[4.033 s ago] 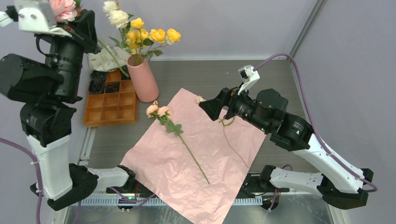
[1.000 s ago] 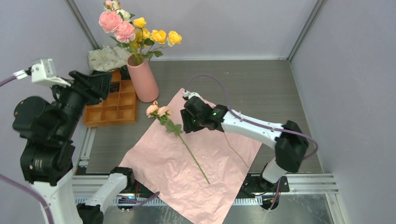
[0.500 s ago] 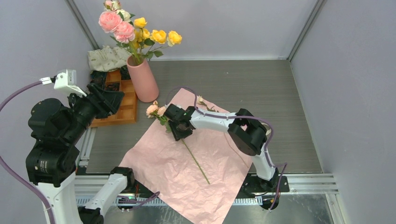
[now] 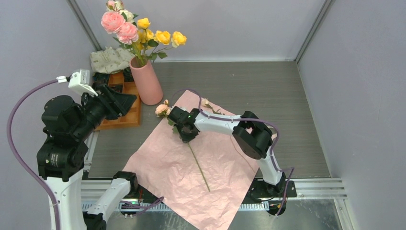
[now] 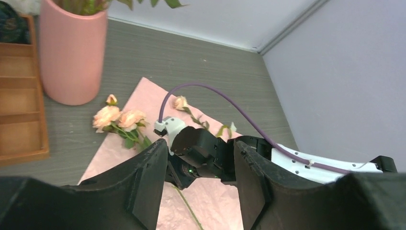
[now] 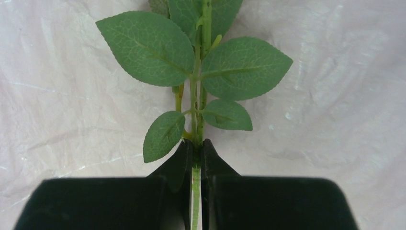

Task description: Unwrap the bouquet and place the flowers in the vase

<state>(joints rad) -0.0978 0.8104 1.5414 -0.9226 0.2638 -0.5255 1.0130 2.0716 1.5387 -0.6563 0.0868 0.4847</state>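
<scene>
Grey table [image 4: 268,86], pale walls all round. Unwrapping looks done: the pink paper [image 4: 163,177] lies flat and open from centre toward 6 o'clock. The vase [image 4: 147,84] stands upright at 11 o'clock, just off the paper, already holding pink, cream and yellow flowers [image 4: 143,28]. Left to do, as I judge it: one peach rose stem [image 4: 199,167] lies on the paper, blooms toward 11 o'clock near the vase foot, and a small bud sprig [image 4: 207,103] sits at the paper's 12 o'clock edge. The right pincer [image 6: 196,146] is pinching that stem just below its leaves — grasp made, lift not yet. The left pincer [image 5: 200,160] hangs spread and empty at 9 o'clock, above the orange tray [image 4: 115,115].
</scene>
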